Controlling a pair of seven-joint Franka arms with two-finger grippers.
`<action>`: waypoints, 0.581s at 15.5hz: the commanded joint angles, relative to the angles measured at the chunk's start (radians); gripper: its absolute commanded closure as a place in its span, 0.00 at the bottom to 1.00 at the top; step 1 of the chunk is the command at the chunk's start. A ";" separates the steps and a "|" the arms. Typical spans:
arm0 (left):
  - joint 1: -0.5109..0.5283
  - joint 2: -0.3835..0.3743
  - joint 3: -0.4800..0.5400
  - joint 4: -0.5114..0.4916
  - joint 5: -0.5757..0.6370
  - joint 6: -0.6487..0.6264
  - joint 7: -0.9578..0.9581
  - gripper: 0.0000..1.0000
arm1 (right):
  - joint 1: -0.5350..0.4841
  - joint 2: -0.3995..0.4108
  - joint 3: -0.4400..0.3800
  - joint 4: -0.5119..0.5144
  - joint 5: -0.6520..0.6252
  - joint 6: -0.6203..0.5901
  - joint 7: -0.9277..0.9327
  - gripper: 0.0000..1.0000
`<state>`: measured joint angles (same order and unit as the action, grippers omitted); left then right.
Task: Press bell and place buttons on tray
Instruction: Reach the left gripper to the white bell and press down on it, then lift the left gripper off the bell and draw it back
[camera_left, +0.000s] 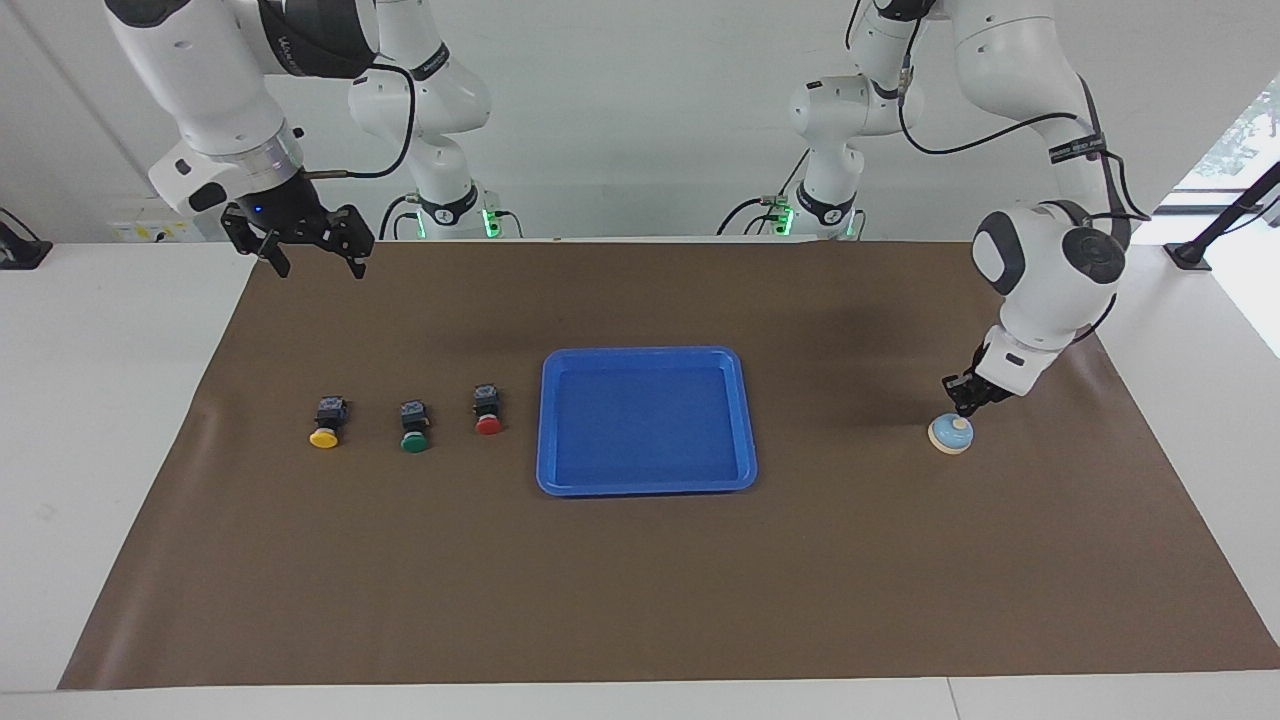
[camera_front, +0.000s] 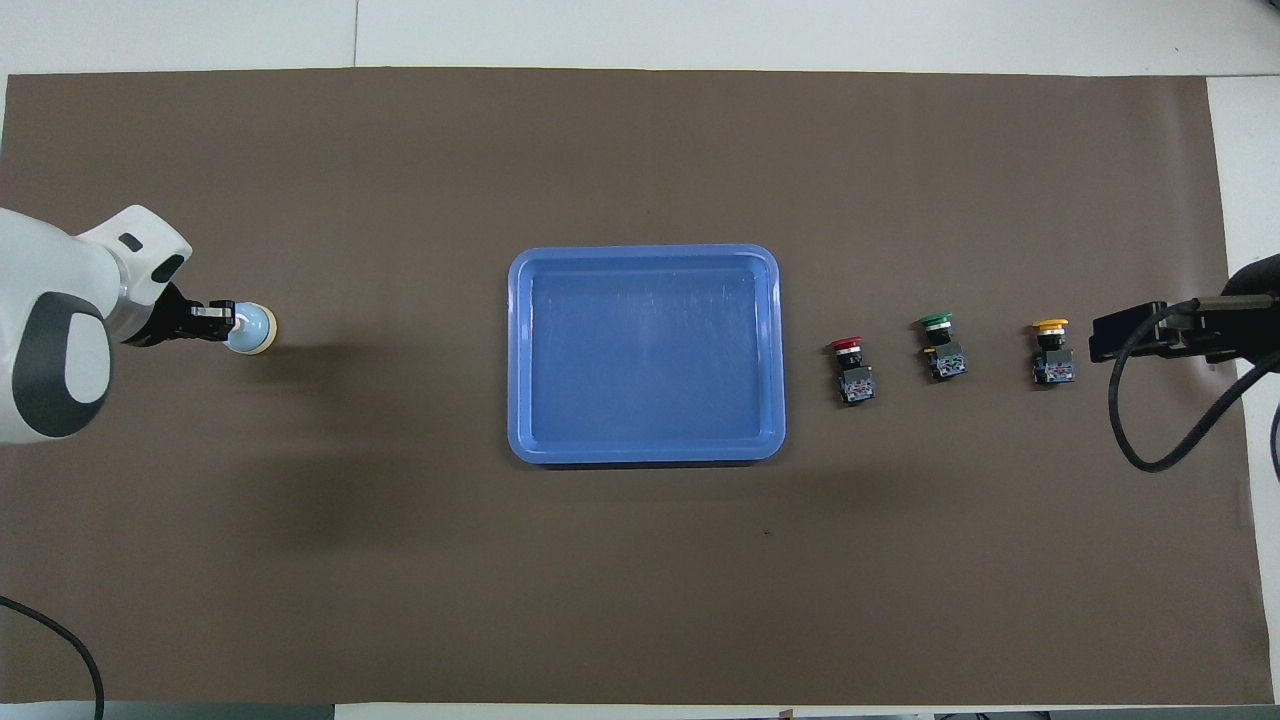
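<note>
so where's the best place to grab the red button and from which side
Probably the black boxy body of the red button, from straight above. It lies on its side, cap pointing away from the robots, so the body's flat sides suit the fingers better than the round cap. The tray sits close beside it and the green button on its other flank, yet both gaps look workable. The right gripper, open, waits nearest.

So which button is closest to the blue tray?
The red button. It sits right beside the tray; the green button and yellow button lie farther along the row.
</note>
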<state>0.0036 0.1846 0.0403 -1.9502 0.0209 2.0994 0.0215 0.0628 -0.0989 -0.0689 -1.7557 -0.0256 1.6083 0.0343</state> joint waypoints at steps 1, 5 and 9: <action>-0.019 -0.030 0.001 0.195 0.019 -0.272 -0.006 0.00 | -0.012 -0.004 0.011 -0.004 -0.004 -0.008 0.004 0.00; -0.019 -0.131 0.000 0.206 0.014 -0.323 -0.009 0.00 | -0.020 -0.004 0.008 -0.004 -0.004 -0.008 0.004 0.00; -0.020 -0.177 -0.019 0.263 0.011 -0.445 -0.008 0.00 | -0.050 -0.008 0.008 -0.022 -0.004 -0.008 -0.017 0.00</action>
<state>-0.0086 0.0251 0.0332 -1.7231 0.0209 1.7255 0.0204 0.0405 -0.0989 -0.0715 -1.7567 -0.0256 1.6072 0.0339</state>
